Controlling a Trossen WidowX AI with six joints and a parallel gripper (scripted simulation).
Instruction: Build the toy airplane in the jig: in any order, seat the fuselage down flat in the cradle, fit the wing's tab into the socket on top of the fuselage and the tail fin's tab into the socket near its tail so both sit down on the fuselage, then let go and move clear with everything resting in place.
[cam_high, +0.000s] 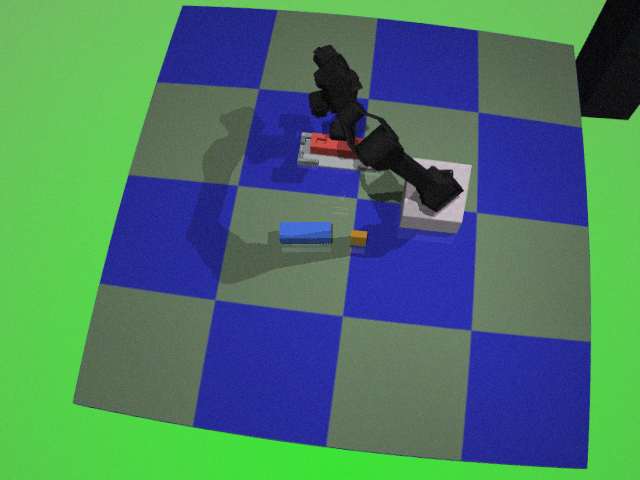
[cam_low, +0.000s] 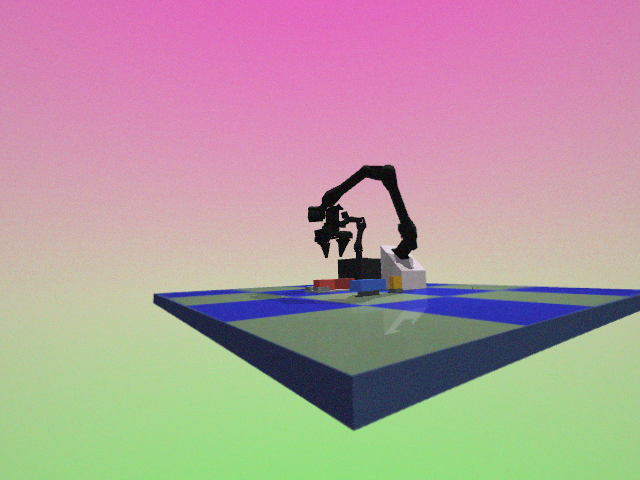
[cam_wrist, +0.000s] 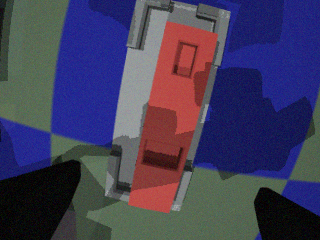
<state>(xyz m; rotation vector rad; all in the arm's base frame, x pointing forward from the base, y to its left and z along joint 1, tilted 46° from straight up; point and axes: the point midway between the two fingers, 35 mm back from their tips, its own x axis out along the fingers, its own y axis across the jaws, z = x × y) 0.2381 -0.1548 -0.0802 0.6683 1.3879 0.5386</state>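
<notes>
"One jig, one fuselage, one wing, one tail fin?"

"Yes. The pale grey jig with raised corner brackets (cam_high: 333, 161) (cam_low: 317, 289) (cam_wrist: 132, 95) carries the long red block fuselage (cam_high: 330, 147) (cam_low: 333, 283) (cam_wrist: 172, 120). The blue rectangular wing (cam_high: 305, 232) (cam_low: 368, 285) and the small orange tail fin (cam_high: 359, 237) (cam_low: 395, 282) are both apart from the jig, below it in the top view, with the fin on the side toward the arm's base."

"And the arm?"

"The black jointed arm (cam_high: 379, 147) (cam_low: 392, 196) rises from a white sloped pedestal (cam_high: 434, 224) (cam_low: 416, 279) beside the jig, arches high, and bends down. Its black gripper (cam_high: 328, 116) (cam_low: 333, 256) (cam_wrist: 172, 187) points downward above the jig, touching nothing. The jaws are wide open, with nothing between them."

"How does the fuselage look?"

"Its two rectangular sockets face up, one narrow, one wider, both unfilled. It lies off-centre: a strip of the jig's floor shows along one long side, and the wider socket's end reaches across the jig's end. I can't tell whether its underside is flat down. Shadow darkens part of the red."
</notes>
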